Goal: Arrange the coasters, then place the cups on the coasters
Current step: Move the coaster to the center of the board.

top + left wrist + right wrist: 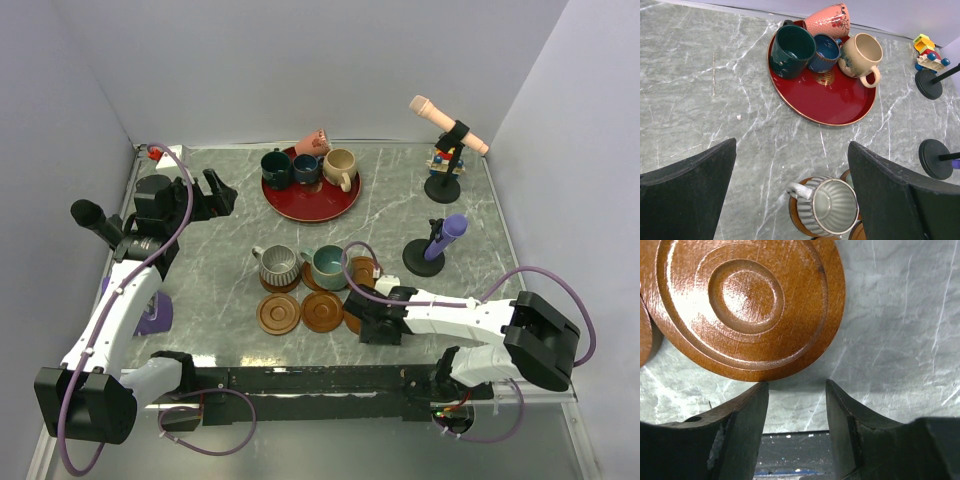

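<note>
Grey desk (200, 230): carries everything.
Red plate (840, 100): beyond left gripper (790, 145), cups (792, 50) clustered on it; gripper wide, empty.
Coaster (745, 295): just ahead of right gripper (795, 387), half-open, holding nothing.
Risk: thin flat rim; a shallow pinch may slip and skid it.

White-shelled arms (110, 320) with black joints, purple cables (530, 268), black left claw (792, 150) and right claw (796, 387).
</note>
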Robot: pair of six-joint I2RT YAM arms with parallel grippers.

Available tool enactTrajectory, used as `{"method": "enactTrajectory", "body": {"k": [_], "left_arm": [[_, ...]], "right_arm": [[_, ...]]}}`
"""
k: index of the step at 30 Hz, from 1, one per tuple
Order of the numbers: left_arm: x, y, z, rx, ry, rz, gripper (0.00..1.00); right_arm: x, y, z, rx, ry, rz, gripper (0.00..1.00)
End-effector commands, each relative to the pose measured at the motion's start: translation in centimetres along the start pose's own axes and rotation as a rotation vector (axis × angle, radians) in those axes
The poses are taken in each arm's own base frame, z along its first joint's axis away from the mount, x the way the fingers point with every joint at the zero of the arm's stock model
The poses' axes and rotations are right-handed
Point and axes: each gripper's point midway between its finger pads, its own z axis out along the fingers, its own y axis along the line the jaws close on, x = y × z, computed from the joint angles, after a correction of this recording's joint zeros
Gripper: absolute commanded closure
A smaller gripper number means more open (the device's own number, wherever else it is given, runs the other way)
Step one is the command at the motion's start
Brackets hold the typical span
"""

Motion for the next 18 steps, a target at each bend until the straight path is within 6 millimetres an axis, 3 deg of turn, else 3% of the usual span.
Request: {"method": "enactTrajectory", "body": {"k": [1,5,11,13,18], "left_arm": [[-1.2,-0.5,-0.2,0.021,-0.044,0.015,0.03],[-1.2,-0.5,-0.2,0.018,-0.042,0.014,0.04],[-1.2,-0.6,-0.2,0.026,-0.042,0.013,0.03],[-1.2,-0.6,-0.2,0.027,-0.042,0.012,0.03],[-1.3,-0.8,-0.3,0.037,-0.045,0.012,0.03]], "right_arm": [[-2.3,0.0,0.5,0.013,-0.112,0.023,0.41],[-2.7,0.1,-1.5,-0.038,-0.127,-0.011,0.30],[-4.5,1.0,-5.7,-0.121,-0.165,-0.064,0.27],[-6.2,2.2,-7.8,-0.157,-0.197,-0.079,0.26],[-11.1,3.6,-10.4,-0.158,-0.210,-0.090,0.28]]}}
